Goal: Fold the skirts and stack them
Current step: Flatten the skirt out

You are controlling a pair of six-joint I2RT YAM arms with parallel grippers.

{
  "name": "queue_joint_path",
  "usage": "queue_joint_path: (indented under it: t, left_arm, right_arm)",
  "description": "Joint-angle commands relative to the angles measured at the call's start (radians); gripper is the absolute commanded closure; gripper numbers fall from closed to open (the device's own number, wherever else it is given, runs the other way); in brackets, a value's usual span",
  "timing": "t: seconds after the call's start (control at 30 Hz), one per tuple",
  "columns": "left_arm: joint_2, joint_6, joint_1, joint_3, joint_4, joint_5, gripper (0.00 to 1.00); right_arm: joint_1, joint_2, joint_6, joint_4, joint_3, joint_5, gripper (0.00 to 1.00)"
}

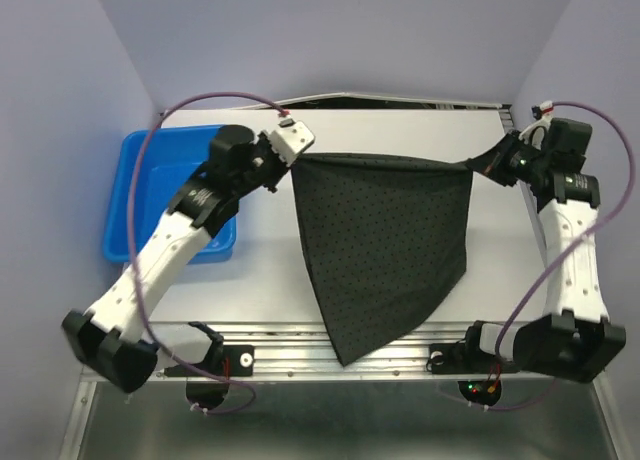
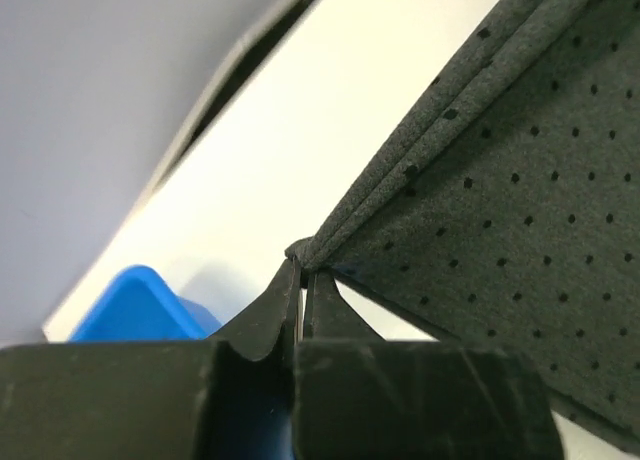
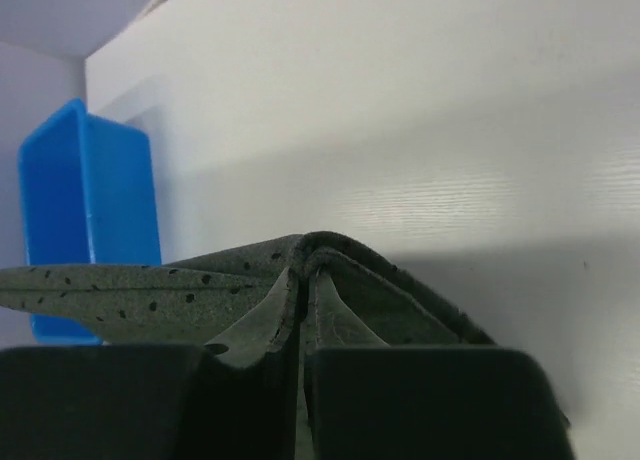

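1. Two arms share one dark dotted skirt (image 1: 385, 245) in the top view. The left gripper (image 1: 291, 158) is closed on its upper left corner and the right gripper (image 1: 478, 167) is closed on its upper right corner. The top edge runs taut between them across the upper middle of the frame. Below that edge the cloth narrows to a tip at the lower centre, over the metal rail at the table's (image 1: 260, 280) near edge. A blue tub (image 1: 140, 170) sits at the left of the frame, partly under the left arm.

2. From the left wrist we see the left gripper (image 2: 303, 275) at the bottom centre with its fingers pinched tight on a doubled corner of the skirt (image 2: 500, 210). The cloth spreads toward the upper right, above the white table. A corner of the tub shows at the lower left.

3. From the right wrist we see the right gripper (image 3: 302, 275) clamped shut on a bunched fold of the skirt (image 3: 150, 290). The fold stretches toward the left edge of the frame. The tub stands at the left and the table fills the rest.
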Motion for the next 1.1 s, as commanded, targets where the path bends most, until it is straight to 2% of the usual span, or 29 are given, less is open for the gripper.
queue_joint_path:
  t: [0.0, 0.03, 0.07, 0.1, 0.13, 0.17, 0.2, 0.23, 0.27, 0.33, 0.4, 0.43, 0.47, 0.53, 0.57, 0.7, 0.9, 0.97, 1.07]
  left_arm:
    - [0.195, -0.007, 0.067, -0.034, 0.204, -0.196, 1.0]
    - [0.302, -0.014, 0.072, 0.004, 0.218, -0.19, 1.0]
    - [0.355, -0.019, 0.09, 0.057, 0.252, -0.18, 1.0]
    - [0.415, -0.024, 0.095, 0.057, 0.266, -0.189, 1.0]
    - [0.543, -0.039, 0.104, 0.148, 0.272, -0.207, 0.97]
    - [0.609, -0.05, 0.115, 0.207, 0.243, -0.236, 0.86]
    - [0.684, -0.068, 0.144, 0.37, 0.203, -0.245, 0.84]
    - [0.816, -0.094, 0.162, 0.463, 0.165, -0.247, 0.8]
    - [0.869, -0.137, 0.179, 0.542, 0.086, -0.214, 0.67]
    - [0.999, -0.158, 0.21, 0.761, 0.012, -0.187, 0.31]
    - [1.042, -0.168, 0.215, 0.853, -0.044, -0.176, 0.24]
    - [1.037, -0.169, 0.215, 0.847, -0.044, -0.175, 0.23]
    - [1.024, -0.171, 0.216, 0.832, -0.03, -0.143, 0.08]
    - [0.956, -0.177, 0.216, 0.719, 0.0, -0.149, 0.07]
    - [0.932, -0.18, 0.218, 0.682, 0.022, -0.146, 0.07]
    - [0.779, -0.183, 0.219, 0.44, 0.043, -0.069, 0.11]
    - [0.626, -0.201, 0.216, 0.174, -0.001, 0.225, 0.29]
    - [0.607, -0.203, 0.212, 0.123, -0.021, 0.314, 0.33]
    - [0.561, -0.179, 0.18, 0.01, -0.015, 0.365, 0.32]
  right_arm:
    - [-0.043, 0.125, 0.036, 0.255, -0.048, 0.146, 0.97]
    - [-0.043, 0.211, 0.039, 0.319, -0.049, 0.133, 0.93]
    - [-0.043, 0.259, 0.056, 0.349, -0.043, 0.115, 0.68]
    - [-0.043, 0.31, 0.062, 0.364, -0.027, 0.112, 0.57]
    - [-0.033, 0.414, 0.065, 0.378, -0.002, 0.095, 0.48]
    - [-0.033, 0.463, 0.068, 0.377, 0.063, 0.068, 0.21]
    - [-0.033, 0.509, 0.064, 0.366, 0.104, 0.061, 0.14]
    - [-0.033, 0.551, 0.055, 0.354, 0.143, 0.055, 0.09]
    - [-0.033, 0.612, 0.035, 0.334, 0.179, 0.044, 0.0]
    - [-0.033, 0.652, 0.01, 0.314, 0.251, 0.04, 0.0]
    - [-0.033, 0.678, -0.06, 0.288, 0.286, 0.005, 0.0]
    - [-0.033, 0.682, -0.082, 0.247, 0.291, -0.015, 0.0]
    - [-0.033, 0.683, -0.14, 0.232, 0.288, -0.058, 0.03]
    - [-0.024, 0.665, -0.215, 0.182, 0.255, -0.115, 0.07]
    - [-0.024, 0.659, -0.252, 0.159, 0.241, -0.138, 0.15]
    - [0.034, 0.634, -0.503, 0.041, 0.187, -0.135, 0.3]
    - [0.145, 0.62, -0.723, -0.071, 0.054, 0.009, 0.47]
    - [0.154, 0.608, -0.743, -0.07, 0.0, 0.056, 0.48]
    - [0.154, 0.567, -0.775, -0.077, -0.051, 0.09, 0.44]
